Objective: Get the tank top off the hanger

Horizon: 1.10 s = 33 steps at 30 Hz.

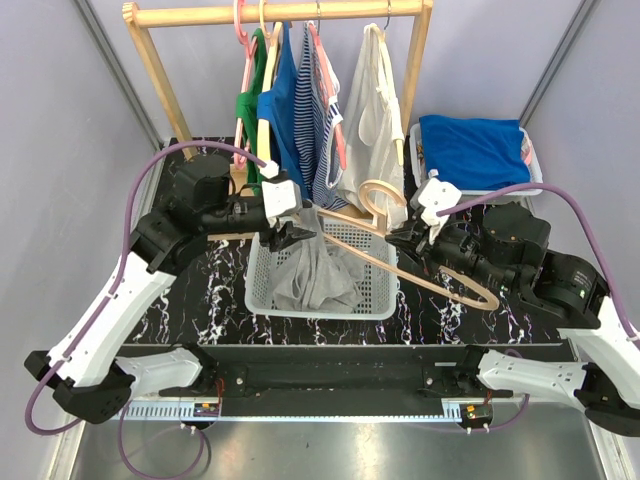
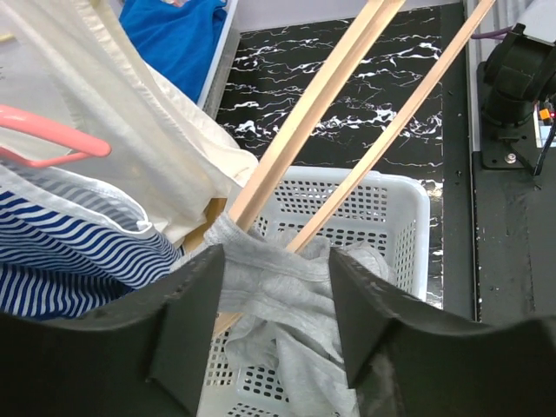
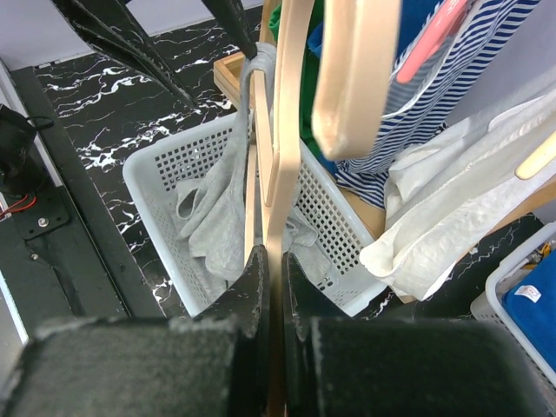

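Top view: seeing tank top (image 1: 315, 275) sagging into basket (image 1: 262, 290), only catching on hanger (image 1: 400, 268) tip. Left wrist: straddling it there with left gripper (image 2: 276, 269) jaws wide, not pinching. Right wrist: clamping hanger between right gripper (image 3: 271, 269) jaws. Remaining, probably: slipping it off.

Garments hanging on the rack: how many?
4: green top at the left, then blue top, striped top, and cream top at the right. More may hide between them.

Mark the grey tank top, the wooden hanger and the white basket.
grey tank top (image 2: 278, 282): left wrist view, fabric bunched at the hanger's end.
wooden hanger (image 2: 300, 130): left wrist view, left bar.
white basket (image 2: 382, 181): left wrist view, upper rim.
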{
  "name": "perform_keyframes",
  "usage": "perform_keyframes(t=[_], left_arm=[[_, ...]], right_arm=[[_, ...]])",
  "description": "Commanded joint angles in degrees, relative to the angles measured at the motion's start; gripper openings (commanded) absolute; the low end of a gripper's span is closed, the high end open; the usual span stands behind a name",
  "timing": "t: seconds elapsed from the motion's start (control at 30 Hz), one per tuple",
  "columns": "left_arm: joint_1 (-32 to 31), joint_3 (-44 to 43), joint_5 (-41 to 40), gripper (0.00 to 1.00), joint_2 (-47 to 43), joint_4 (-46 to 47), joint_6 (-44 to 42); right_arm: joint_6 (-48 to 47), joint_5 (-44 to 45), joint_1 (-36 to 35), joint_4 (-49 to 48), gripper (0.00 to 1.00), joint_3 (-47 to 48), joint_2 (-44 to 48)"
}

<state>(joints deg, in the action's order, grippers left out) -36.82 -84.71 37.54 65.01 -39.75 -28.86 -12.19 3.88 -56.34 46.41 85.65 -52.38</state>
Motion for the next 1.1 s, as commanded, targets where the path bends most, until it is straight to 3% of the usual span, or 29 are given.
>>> perform_keyframes(t=[0.0,0.43,0.63,1.07], left_arm=[[-0.10,0.59,-2.64,0.60,-1.82,4.06,-0.67],[-0.10,3.58,-3.17,0.56,-3.14,4.94,-2.07],[-0.01,3.58,-3.35,0.45,-3.05,4.68,-3.39],[0.43,4.29,-5.28,0.09,-3.58,3.54,-6.20]], right_arm=[[0.67,-0.45,0.09,-2.12,0.00,1.19,-0.09],[1.81,-2.21,0.17,-2.55,0.00,1.80,0.08],[2.25,-3.09,0.17,-2.47,0.00,1.98,0.09],[2.16,-1.69,0.17,-1.59,0.00,1.81,0.61]])
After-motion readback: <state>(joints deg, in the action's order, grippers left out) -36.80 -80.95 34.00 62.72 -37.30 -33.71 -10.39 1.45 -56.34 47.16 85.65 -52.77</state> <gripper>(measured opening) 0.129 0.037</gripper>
